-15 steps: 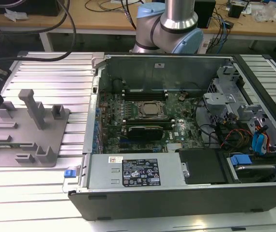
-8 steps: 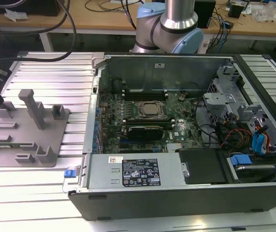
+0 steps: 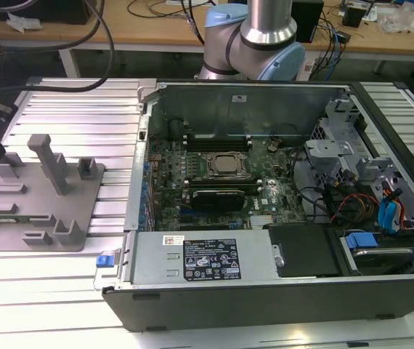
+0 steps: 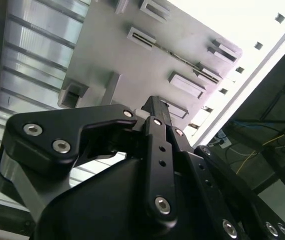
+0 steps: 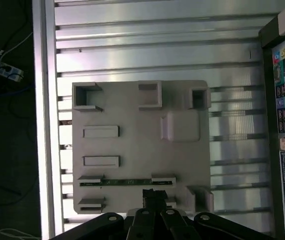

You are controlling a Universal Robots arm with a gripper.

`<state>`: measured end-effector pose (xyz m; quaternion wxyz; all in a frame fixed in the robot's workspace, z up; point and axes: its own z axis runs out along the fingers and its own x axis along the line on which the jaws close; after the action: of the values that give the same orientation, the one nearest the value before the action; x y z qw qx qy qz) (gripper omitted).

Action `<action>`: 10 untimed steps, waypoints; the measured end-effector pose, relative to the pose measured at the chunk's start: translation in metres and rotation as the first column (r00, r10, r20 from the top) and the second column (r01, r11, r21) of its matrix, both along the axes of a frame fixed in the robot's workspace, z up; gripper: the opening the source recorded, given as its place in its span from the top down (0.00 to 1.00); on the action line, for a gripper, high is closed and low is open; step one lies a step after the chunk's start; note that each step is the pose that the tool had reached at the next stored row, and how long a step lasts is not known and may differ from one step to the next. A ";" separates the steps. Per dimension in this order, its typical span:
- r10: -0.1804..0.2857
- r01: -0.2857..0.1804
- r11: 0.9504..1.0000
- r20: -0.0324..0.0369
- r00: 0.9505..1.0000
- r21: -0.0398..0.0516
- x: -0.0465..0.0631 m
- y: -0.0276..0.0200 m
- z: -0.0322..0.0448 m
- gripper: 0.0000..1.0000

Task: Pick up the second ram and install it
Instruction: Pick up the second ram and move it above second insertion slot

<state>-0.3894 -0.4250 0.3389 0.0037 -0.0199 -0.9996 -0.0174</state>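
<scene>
On the ribbed counter (image 5: pixel 132 30), the grey holder plate (image 5: pixel 132 107) carried the second ram (image 5: pixel 127 182), a thin green stick standing on edge between two small brackets. The pincer (image 5: pixel 155 193) hung just beside it in the first wrist view, seemingly drawn together on nothing, though the angle made that hard to judge. Toward the exterior view's right sat the open computer case (image 3: pixel 265 294).

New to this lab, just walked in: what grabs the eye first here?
An open computer case sits centre-right in the exterior view, its motherboard exposed. On the exterior view's left lies a gray fixture tray. In the first wrist view the gripper hangs over it, near the second ram, a thin green stick.
</scene>
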 end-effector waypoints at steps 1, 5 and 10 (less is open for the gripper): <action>0.026 -0.026 1.000 0.000 1.000 0.000 0.000 0.0000 -0.0002 0.92; 0.132 -0.132 0.991 0.000 0.991 0.000 0.000 0.0000 -0.0008 0.92; 0.296 -0.296 0.955 0.000 0.955 -0.001 0.000 0.0000 -0.0025 0.92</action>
<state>-0.3894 -0.4250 0.3364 0.0062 0.1298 -0.9914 -0.0163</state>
